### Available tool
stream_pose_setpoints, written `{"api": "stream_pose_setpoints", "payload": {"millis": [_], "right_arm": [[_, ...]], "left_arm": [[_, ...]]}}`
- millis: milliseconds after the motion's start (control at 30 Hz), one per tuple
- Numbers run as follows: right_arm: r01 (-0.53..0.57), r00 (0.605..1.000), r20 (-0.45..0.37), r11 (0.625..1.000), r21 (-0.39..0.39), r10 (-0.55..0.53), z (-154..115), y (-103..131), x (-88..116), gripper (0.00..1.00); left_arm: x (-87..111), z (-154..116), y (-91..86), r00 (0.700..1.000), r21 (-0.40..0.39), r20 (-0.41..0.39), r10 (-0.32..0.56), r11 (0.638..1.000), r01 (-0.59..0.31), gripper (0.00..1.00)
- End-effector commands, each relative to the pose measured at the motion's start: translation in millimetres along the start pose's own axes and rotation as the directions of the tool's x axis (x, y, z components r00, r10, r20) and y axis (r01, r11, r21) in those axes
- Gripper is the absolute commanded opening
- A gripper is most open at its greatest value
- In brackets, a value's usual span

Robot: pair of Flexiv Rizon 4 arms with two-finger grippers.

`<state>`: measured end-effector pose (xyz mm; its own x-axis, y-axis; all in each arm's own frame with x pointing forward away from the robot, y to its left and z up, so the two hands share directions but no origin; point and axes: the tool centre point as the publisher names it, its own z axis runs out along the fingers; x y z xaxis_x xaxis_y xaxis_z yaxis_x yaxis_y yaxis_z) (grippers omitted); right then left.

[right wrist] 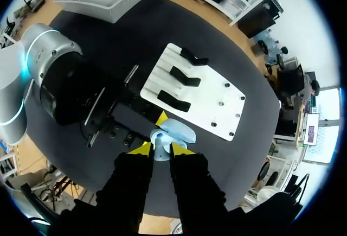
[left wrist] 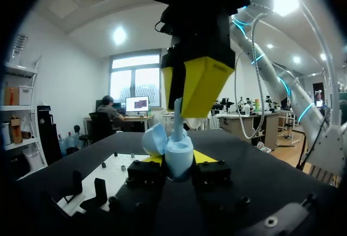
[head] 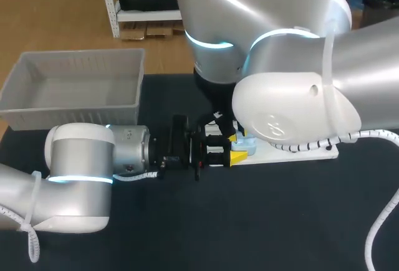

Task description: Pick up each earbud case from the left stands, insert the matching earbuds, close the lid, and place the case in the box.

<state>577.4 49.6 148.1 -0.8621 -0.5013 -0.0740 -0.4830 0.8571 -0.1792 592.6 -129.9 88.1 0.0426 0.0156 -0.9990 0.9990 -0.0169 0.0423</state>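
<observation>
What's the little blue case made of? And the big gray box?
The case, held in my left pincer, looks like smooth hard plastic: pale blue, with a soft shine on its rounded lid. The box looks like thin moulded plastic too: pale gray, dull, with ribbed walls. Looks alone can't make either certain.

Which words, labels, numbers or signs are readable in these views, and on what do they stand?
No text is readable.
Faint embossed mark on the right arm: too blurred.
Small mark on a yellow tip of the right gripper: too small.
The earbud case, white board and box: no print seen.
</observation>
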Motion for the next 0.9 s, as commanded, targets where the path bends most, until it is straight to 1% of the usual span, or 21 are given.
{"api": "stream_pose_setpoints", "payload": {"millis": [33,900], "right_arm": [[0.002,1.0,0.005,1.0,-0.005,-0.002,1.6,-1.9,2.8,0.0],[-0.002,1.0,0.006,1.0,-0.007,0.002,6.1,-1.0,3.5,0.0]], "left_arm": [[0.4,-0.4,0.6,1.0,0.002,0.002,-0.001,1.0,0.001,0.0],[0.4,-0.4,0.6,1.0,0.002,0.002,-0.001,1.0,0.001,0.0]]}}
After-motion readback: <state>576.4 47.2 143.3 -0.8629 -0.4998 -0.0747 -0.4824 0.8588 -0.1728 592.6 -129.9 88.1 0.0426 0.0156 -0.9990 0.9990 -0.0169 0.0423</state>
